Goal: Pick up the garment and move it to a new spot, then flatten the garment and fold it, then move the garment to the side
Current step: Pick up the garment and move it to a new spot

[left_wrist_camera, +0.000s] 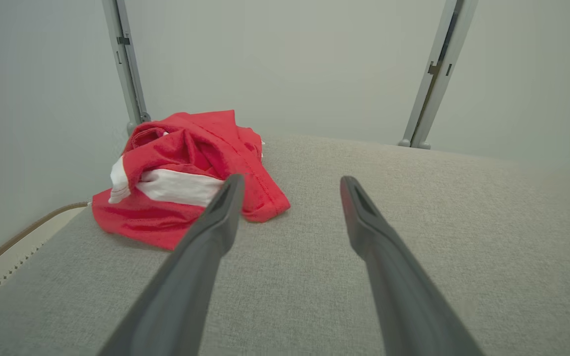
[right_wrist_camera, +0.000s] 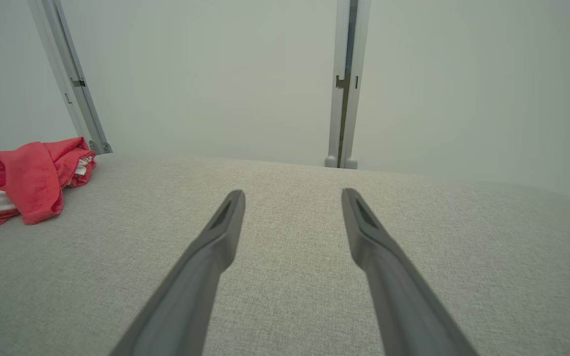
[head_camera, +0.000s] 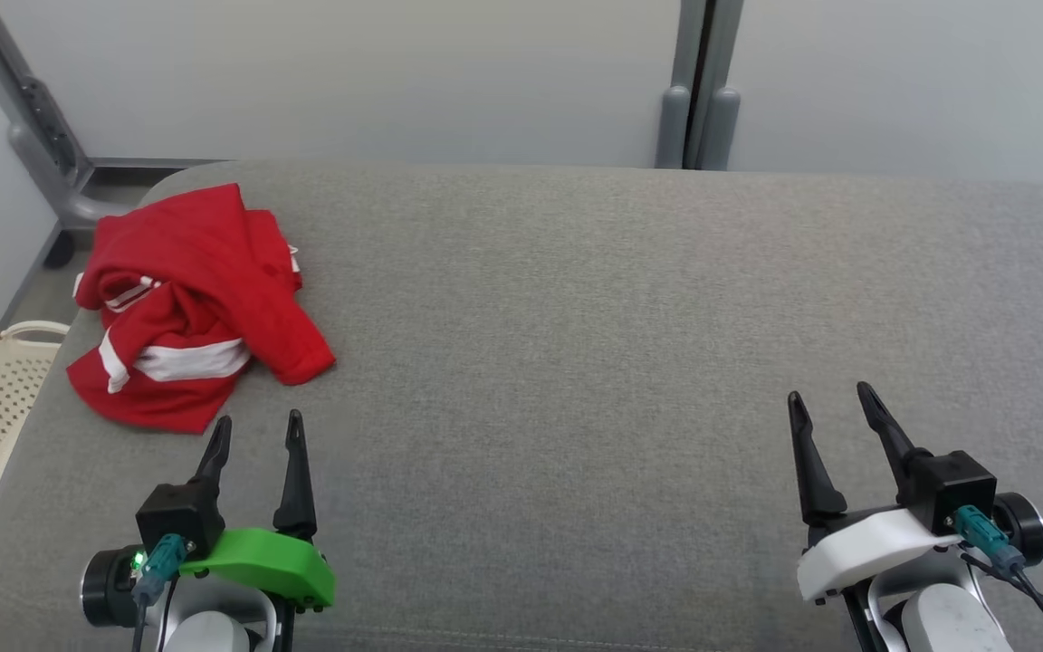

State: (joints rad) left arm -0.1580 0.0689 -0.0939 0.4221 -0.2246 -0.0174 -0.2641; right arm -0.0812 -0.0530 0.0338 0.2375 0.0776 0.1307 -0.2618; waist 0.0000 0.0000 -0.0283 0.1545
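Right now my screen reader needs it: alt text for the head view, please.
A crumpled red garment lies at the far left of a grey cushion. The left gripper and right gripper, nearer, are open and empty.

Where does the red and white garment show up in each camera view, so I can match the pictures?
Head view: the garment is at upper left, crumpled near the far left corner of the grey cushion.
Left wrist view: the garment is left of centre, lying on the grey cushion.
Right wrist view: the garment is at the left edge, cut off by the frame.
Shared landmark: the grey post just behind the garment.
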